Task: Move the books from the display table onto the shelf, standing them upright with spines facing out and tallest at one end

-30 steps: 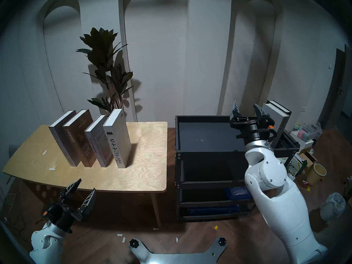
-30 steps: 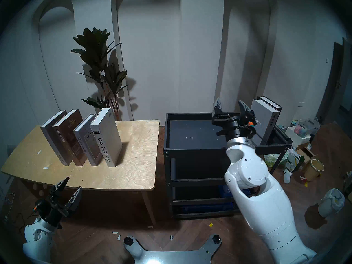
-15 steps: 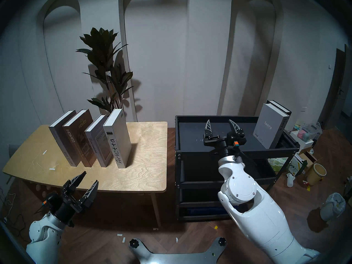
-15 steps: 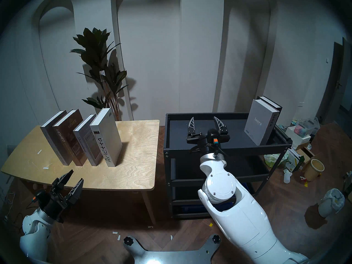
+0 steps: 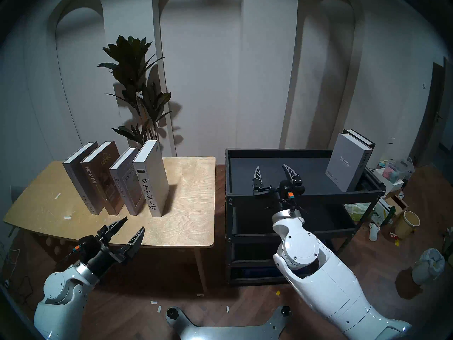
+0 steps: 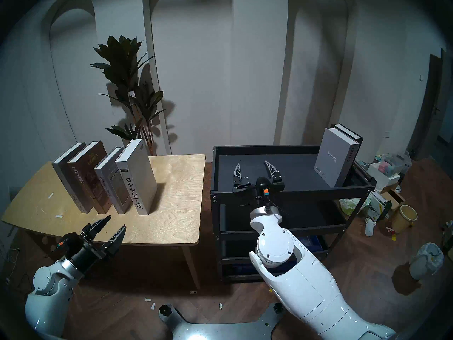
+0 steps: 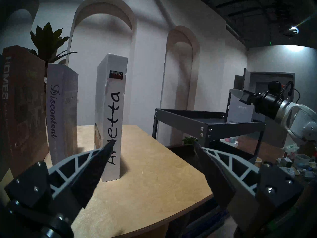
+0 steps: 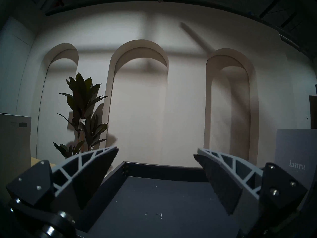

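Left gripper (image 5: 131, 223) gaping empty lower left, nearing stiff, heavy-looking Arletta book (image 5: 152, 180); pinch across both covers near spine.

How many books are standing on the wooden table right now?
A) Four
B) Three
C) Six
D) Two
A: four stand in a row on the display table, from Special Issue to Arletta; two more are already on the shelf.

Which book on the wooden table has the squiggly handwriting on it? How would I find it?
Look at the light plywood table left of the black metal rack. Four books stand there in a row; take the white one nearest the rack. Its spine alone says "Arletta" in black handwriting.
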### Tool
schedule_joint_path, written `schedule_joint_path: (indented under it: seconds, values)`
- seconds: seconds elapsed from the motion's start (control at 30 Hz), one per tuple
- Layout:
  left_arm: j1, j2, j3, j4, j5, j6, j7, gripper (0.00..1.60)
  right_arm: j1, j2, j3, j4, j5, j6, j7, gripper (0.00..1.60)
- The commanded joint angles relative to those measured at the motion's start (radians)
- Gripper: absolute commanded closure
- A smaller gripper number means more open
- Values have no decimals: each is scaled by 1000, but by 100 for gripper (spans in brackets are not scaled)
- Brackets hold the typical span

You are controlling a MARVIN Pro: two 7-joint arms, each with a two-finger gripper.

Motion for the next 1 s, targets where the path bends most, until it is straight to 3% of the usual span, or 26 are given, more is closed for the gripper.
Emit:
schedule_joint_path:
  seconds: [0.0, 0.23, 0.43, 0.97]
  values:
    - [-91, -18, -32, -7, 79, 19, 115, 0, 21, 0, -2, -18, -3, -25, 14, 0]
    - [-117, -47, -17, -23, 138, 48, 253, 0, 18, 7, -5, -25, -10, -37, 23, 0]
    - [-148, -53, -13, -17, 153, 55, 300, 0, 17, 6, -3, -24, -11, -40, 26, 0]
    - [-266, -26, 7, -1, 162, 101, 335, 0, 15, 2, 2, -24, -14, -41, 33, 0]
